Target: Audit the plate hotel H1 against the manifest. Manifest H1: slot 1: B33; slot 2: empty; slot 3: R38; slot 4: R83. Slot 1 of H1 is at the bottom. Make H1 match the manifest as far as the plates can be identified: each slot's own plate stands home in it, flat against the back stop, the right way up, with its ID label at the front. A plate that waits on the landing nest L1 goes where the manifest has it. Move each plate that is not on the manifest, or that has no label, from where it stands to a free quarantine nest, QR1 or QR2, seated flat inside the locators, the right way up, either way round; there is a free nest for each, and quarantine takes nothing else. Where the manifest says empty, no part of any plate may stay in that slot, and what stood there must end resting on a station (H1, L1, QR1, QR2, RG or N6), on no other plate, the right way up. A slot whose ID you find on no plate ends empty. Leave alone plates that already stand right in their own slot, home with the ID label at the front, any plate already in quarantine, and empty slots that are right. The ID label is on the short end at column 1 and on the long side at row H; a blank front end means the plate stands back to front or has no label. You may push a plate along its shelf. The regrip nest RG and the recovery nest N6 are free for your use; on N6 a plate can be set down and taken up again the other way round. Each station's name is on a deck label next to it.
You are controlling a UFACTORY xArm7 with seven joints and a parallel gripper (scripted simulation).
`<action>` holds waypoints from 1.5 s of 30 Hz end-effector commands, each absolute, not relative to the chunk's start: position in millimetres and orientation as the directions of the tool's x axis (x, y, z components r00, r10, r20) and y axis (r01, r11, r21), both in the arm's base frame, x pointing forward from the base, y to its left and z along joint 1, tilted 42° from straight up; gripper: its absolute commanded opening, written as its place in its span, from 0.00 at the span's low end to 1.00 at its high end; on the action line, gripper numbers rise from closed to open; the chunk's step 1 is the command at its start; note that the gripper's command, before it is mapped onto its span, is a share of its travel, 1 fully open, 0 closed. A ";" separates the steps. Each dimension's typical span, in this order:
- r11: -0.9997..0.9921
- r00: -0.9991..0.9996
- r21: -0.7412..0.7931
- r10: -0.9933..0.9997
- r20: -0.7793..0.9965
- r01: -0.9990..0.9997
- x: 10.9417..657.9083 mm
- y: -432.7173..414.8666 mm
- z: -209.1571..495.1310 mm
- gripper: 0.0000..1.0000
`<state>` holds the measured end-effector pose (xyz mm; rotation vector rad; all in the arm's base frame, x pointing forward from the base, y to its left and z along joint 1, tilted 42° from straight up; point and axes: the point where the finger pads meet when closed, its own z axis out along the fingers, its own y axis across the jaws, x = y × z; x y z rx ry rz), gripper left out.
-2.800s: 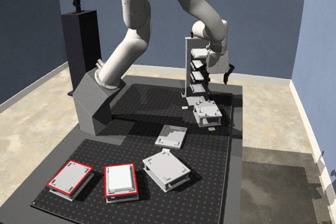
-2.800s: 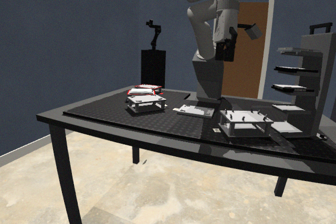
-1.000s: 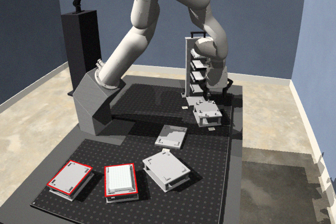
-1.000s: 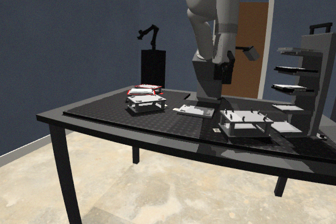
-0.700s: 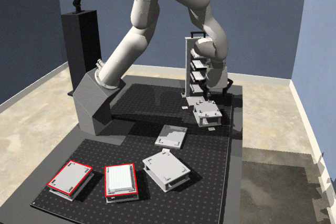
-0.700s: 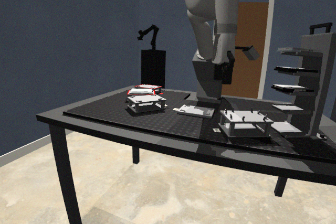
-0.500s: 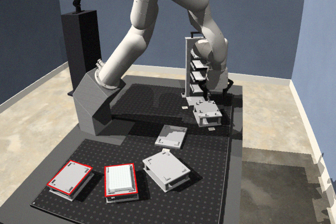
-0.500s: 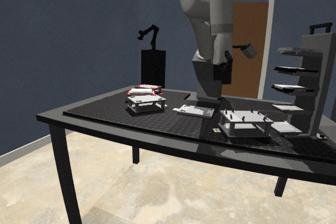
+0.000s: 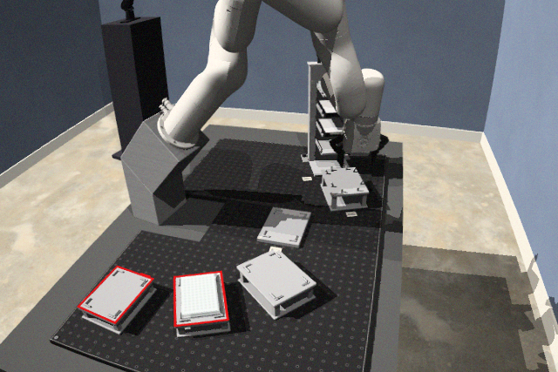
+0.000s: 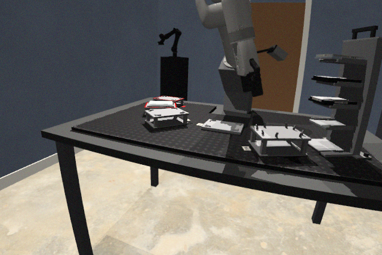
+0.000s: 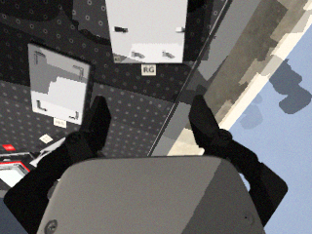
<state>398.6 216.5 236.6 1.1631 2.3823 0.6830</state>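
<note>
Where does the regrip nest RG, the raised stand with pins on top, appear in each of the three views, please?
Top: regrip nest RG, right of centre, before the plate hotel.
Exterior: lower right, left of the hotel.
Wrist: top centre, above its RG label.
Shared landmark: flat nest on the deck beside it.

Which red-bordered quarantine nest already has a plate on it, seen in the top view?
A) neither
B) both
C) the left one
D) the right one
D: the right red-bordered nest carries a white well plate, while the left red-bordered nest shows only its bare top and locators.
</note>
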 end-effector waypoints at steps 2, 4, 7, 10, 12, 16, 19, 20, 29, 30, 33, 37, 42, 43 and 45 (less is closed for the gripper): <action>0.542 -0.646 0.574 0.762 -0.029 0.614 398.8 217.1 238.9 1.00; 0.542 -0.661 0.574 0.750 -0.001 0.614 398.7 217.1 238.9 1.00; 0.542 -0.668 0.574 0.744 0.012 0.614 398.7 217.1 238.9 1.00; 0.542 -0.688 0.574 0.723 0.053 0.614 398.8 217.0 238.8 1.00; 0.542 -0.701 0.574 0.709 0.080 0.614 398.8 217.0 238.8 1.00; 0.542 -0.723 0.573 0.677 0.135 0.614 398.8 217.0 238.7 1.00; 0.542 -0.738 0.573 0.651 0.175 0.614 398.7 217.0 238.7 1.00; 0.542 -0.743 0.573 0.643 0.188 0.614 398.7 217.0 238.7 1.00; 0.542 -0.769 0.573 0.575 0.280 0.614 398.7 217.0 238.6 1.00; 0.542 -0.772 0.573 0.565 0.292 0.614 398.7 216.9 238.5 1.00; 0.543 -0.779 0.573 0.533 0.330 0.614 398.7 216.9 238.5 1.00; 0.543 -0.786 0.573 0.489 0.380 0.614 398.6 216.9 238.5 1.00; 0.543 -0.788 0.573 0.454 0.415 0.614 398.6 216.9 238.5 1.00; 0.543 -0.789 0.573 0.442 0.427 0.614 398.6 216.9 238.4 1.00; 0.543 -0.789 0.573 0.418 0.450 0.614 398.6 216.9 238.4 1.00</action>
